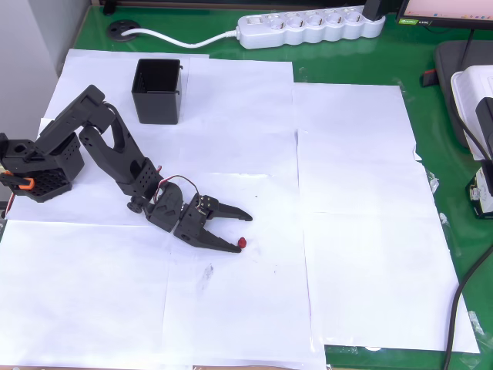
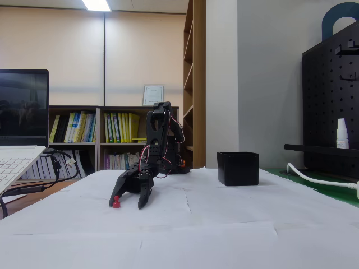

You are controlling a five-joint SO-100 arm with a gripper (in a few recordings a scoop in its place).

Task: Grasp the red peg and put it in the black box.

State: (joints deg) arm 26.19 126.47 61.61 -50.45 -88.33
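Red peg [image 1: 242, 243] is lying on the white paper sheets [image 1: 354, 231] in the overhead view, right at the tip of the gripper's lower finger, touching it or nearly so, and not held. In the fixed view the red peg [image 2: 116, 202] is standing on the paper just beside the left fingertip.

Going left to right in the overhead view: the arm's base [image 1: 38, 166] is sitting at the left edge of the paper, the black arm is reaching rightward, and the gripper [image 1: 243, 229] is resting low with its jaws spread apart, the fingers forming a wide V with nothing between them. The black box [image 1: 158, 91] is standing upright well apart from the peg, up and to the left of it, its mouth open. Overlapping white sheets are covering most of a green table [image 1: 431, 254], which is showing along the top and right edges. A white power strip [image 1: 312, 26] is lying along the top edge, and a black cable is running down the right side.

In the fixed view, a laptop [image 2: 17, 140] is sitting at the far left, bookshelves [image 2: 95, 137] are lining the beige back wall under a ceiling light, the gripper [image 2: 130, 197] is pointing down at the paper, the black box [image 2: 238, 168] is standing to its right, and a black pegboard [image 2: 331, 101] is rising at the right.
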